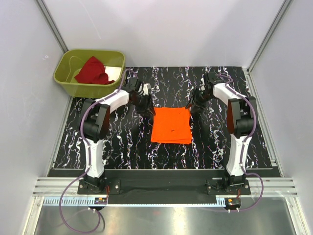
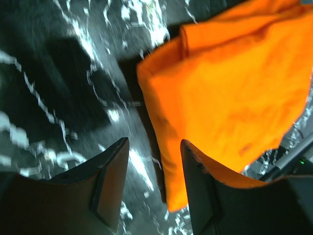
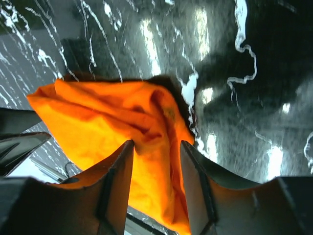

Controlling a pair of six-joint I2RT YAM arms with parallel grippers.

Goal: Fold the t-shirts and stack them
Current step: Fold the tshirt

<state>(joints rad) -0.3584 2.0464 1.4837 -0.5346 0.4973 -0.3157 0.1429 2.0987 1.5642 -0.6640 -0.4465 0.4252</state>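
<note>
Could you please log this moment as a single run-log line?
orange shirt: folded, mid-table | dark red shirt: in bin | left gripper: open | right gripper: open

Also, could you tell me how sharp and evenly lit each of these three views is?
Top external: sharp and evenly lit, though the orange t-shirt looks flat and saturated. Left wrist: soft, the marbled table smeared. Right wrist: bright glare streaks on the table, shirt folds fairly clear.
</note>
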